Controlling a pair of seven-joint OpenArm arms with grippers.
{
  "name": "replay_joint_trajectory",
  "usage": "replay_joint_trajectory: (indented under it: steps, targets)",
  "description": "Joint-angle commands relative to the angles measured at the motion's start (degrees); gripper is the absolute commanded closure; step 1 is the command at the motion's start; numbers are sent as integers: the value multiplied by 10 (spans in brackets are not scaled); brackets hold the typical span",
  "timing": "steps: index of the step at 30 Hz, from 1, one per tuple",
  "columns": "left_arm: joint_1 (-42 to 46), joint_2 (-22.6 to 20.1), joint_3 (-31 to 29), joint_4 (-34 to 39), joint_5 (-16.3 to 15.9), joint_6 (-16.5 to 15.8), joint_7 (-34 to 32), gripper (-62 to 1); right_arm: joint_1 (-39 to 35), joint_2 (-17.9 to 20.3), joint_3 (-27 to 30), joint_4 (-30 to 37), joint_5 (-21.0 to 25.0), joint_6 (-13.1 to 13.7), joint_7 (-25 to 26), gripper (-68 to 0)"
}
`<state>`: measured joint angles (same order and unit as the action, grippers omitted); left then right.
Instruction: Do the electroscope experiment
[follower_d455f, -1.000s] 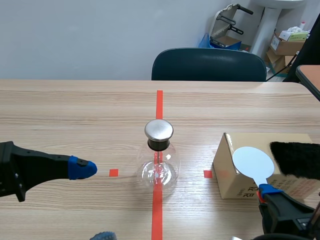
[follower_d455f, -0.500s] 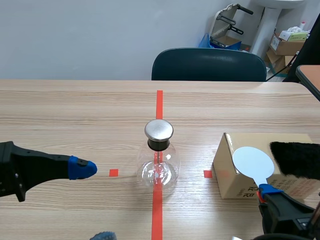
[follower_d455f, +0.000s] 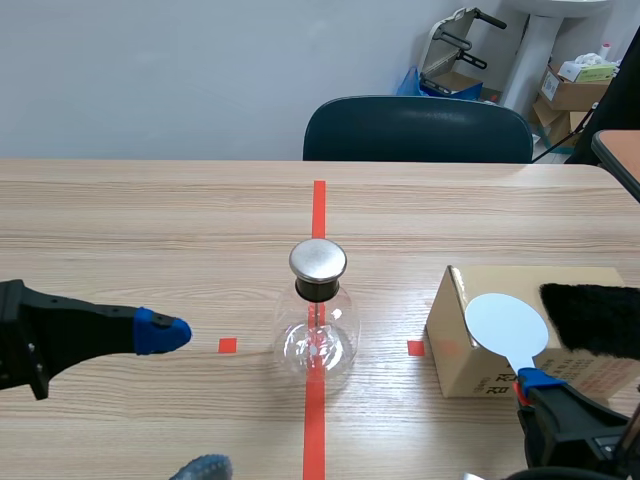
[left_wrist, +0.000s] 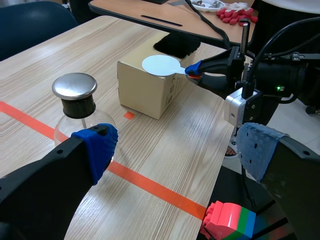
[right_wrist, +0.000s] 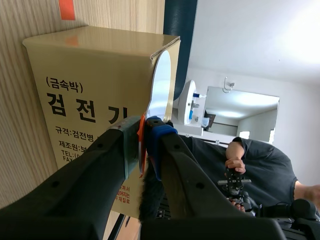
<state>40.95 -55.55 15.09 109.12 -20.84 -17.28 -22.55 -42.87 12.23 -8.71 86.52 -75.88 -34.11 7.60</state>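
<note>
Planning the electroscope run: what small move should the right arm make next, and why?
Probably lift the white disc onto the black fur and rub it. The right gripper is shut on its handle, the disc is in front of the box, beside the fur, apart from the flask's metal cap.

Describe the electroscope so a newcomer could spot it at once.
Find the orange-red tape line down the middle of the wooden table; the electroscope stands on it, between two small tape squares. It is the only clear round glass flask, topped by a black neck and shiny metal cap, unlike the tan cardboard box and white disc paddle to its side.
</note>
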Motion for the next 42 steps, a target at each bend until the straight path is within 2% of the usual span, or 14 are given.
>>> replay_joint_trajectory:
  steps: [1,6,10,13,17,19,21,23,27,30,32,36,42]
  targets:
    - [-4,4,3,6,-5,0,-5,-510,-1,6,4,9,0,-6,-4,-13]
    - [-24,4,3,1,-6,0,1,-495,-1,6,4,9,0,-6,-4,-13]
    - [-49,9,5,-14,-10,0,0,-438,-1,6,4,9,0,-7,0,-13]
    - [-76,22,18,-36,-10,0,1,-362,-1,6,4,9,0,-9,0,-13]
    - [-119,41,46,-75,-9,0,10,-247,-2,6,12,10,0,-41,0,-14]
    - [-145,48,64,-97,-9,0,14,-196,-3,7,18,13,0,-41,0,-14]
    - [-170,56,83,-121,-9,0,14,-156,-5,8,25,19,0,-41,1,-14]
    - [-194,66,101,-145,-9,0,16,-127,-8,9,33,25,3,-54,5,-14]
    - [-241,89,133,-195,-9,0,16,-112,-15,10,46,48,31,-86,30,-13]
    - [-272,108,155,-232,-9,0,16,-56,-16,13,52,67,33,-86,31,-13]
    - [-293,121,167,-257,-9,1,16,-40,-12,17,51,76,36,-86,31,-13]
    - [-332,149,191,-309,-9,1,16,-40,7,17,38,82,41,-86,30,-13]
    - [-384,189,220,-383,-7,6,14,-40,51,17,-17,82,32,-85,-8,-13]
